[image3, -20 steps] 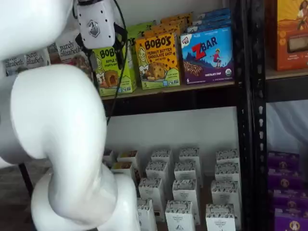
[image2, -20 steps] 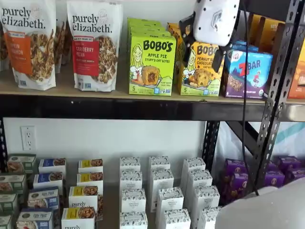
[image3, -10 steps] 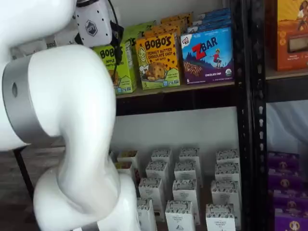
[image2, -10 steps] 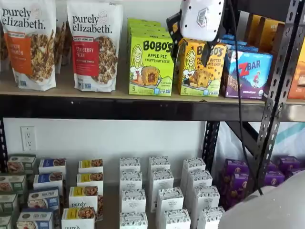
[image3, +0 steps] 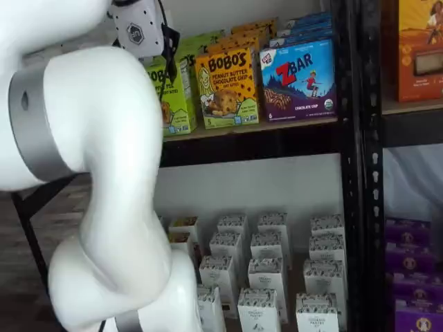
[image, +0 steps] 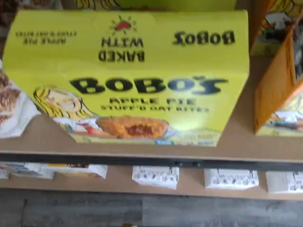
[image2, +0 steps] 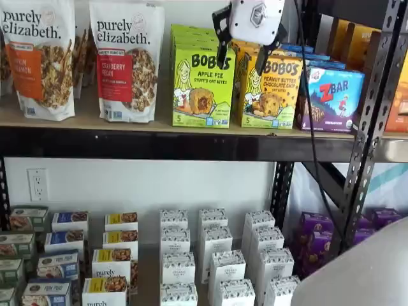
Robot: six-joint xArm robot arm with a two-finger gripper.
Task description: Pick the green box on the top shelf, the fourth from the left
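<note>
The green box (image2: 201,86) stands upright on the top shelf (image2: 159,144), first in a row of like boxes. It fills most of the wrist view (image: 137,71), printed Bobo's Apple Pie. My gripper (image2: 240,65) hangs in front of the shelf at the green box's right edge, between it and the yellow-orange box. Its two black fingers (image2: 220,52) stand open with a plain gap and nothing in them. In a shelf view my arm hides much of the green box (image3: 173,97), and the gripper's white body (image3: 136,28) shows beside it.
Two granola bags (image2: 126,60) stand left of the green box. A yellow-orange Bobo's box (image2: 271,89) and a Zbar box (image2: 331,95) stand to its right. A black upright (image2: 370,127) frames the bay. White boxes (image2: 217,255) fill part of the lower shelf. My arm (image3: 97,173) blocks a shelf view.
My gripper has moved left, from in front of the yellow-orange box to the green box's right edge. It has stayed open.
</note>
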